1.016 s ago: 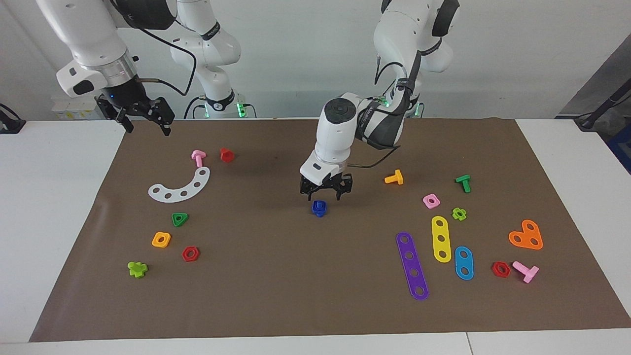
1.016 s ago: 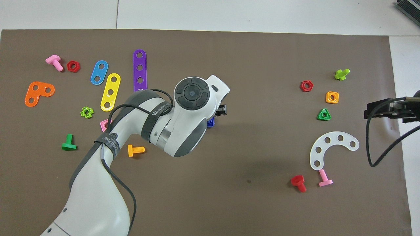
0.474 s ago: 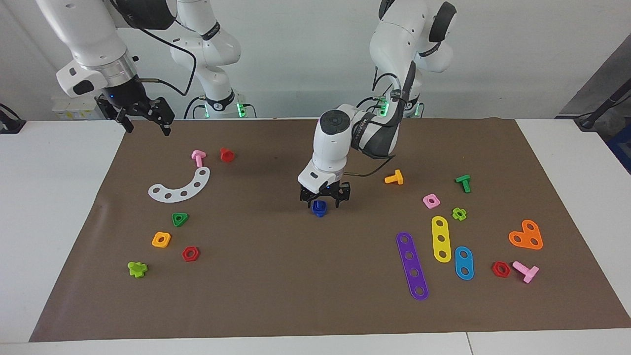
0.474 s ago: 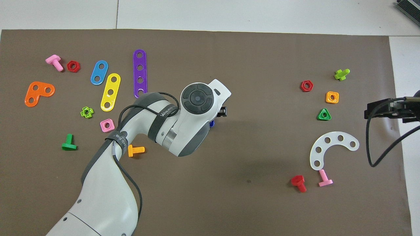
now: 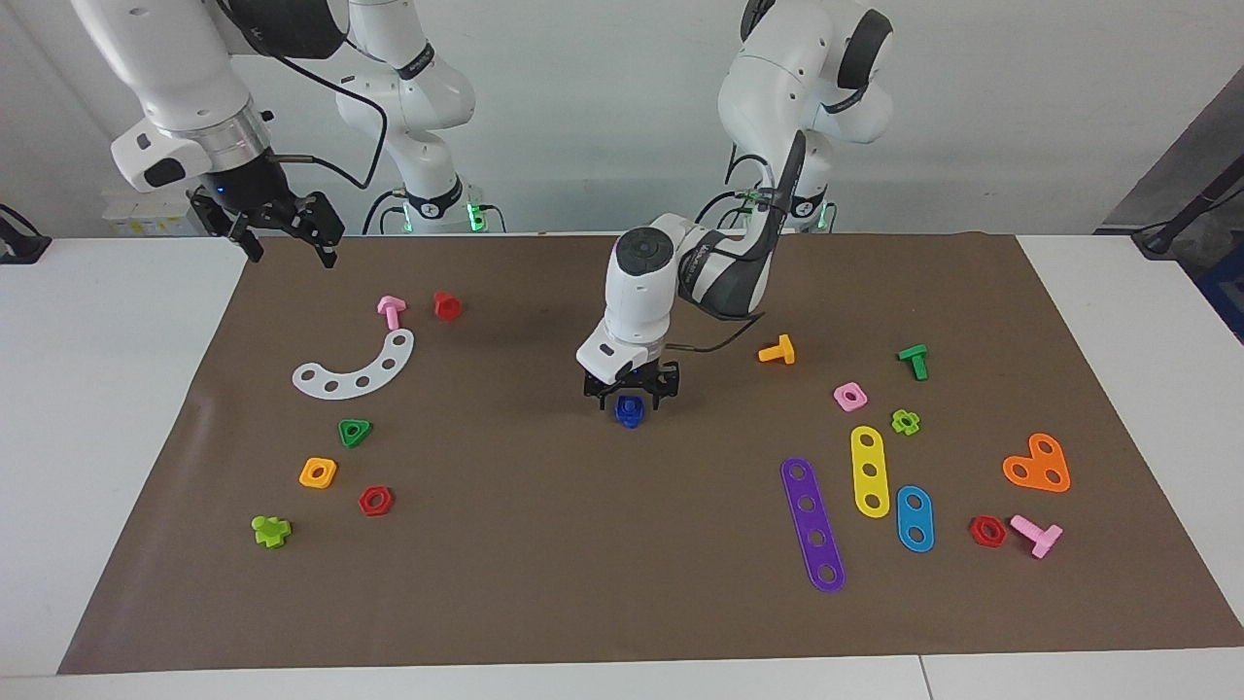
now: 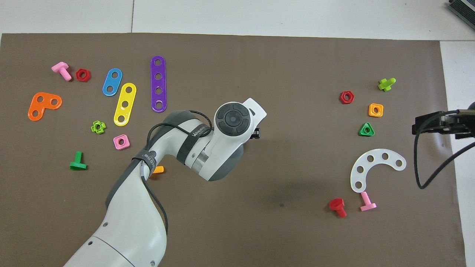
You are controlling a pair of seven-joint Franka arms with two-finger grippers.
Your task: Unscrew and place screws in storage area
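We see the brown mat (image 5: 622, 583) spread over most of the white table (image 5: 107, 408). Our left arm (image 5: 680, 272) reaches out over the middle of the mat; our right arm (image 5: 185, 87) waits, raised over the mat's side edge at its own end of the table.

Toward the left arm's end lie the purple strip (image 5: 812, 524), the yellow strip (image 5: 870, 471), the blue strip (image 5: 914, 518) and the orange plate (image 5: 1038, 465), grouped together. Toward the right arm's end lies the white curved strip (image 5: 358, 369).

The left gripper (image 5: 630, 394) is low over the mat's middle, its fingers apart and set to either side of the top of the blue screw (image 5: 630, 412); we cannot tell if they touch it. The right gripper (image 5: 290, 238) hangs in the air with fingers apart, holding nothing.

The blue screw stands on the mat, alone in the middle, well apart from both groups of parts. From overhead the left arm's wrist hides it.

Smaller parts sit around the strips: an orange bolt (image 5: 777, 350), a green bolt (image 5: 914, 361), a pink nut (image 5: 849, 396), a lime nut (image 5: 905, 421), a red nut (image 5: 987, 531) and a pink bolt (image 5: 1037, 535). Near the curved strip are another pink bolt (image 5: 391, 311), a red bolt (image 5: 446, 305), a green nut (image 5: 355, 432), an orange nut (image 5: 318, 472), another red nut (image 5: 375, 501) and a lime bolt (image 5: 271, 530).
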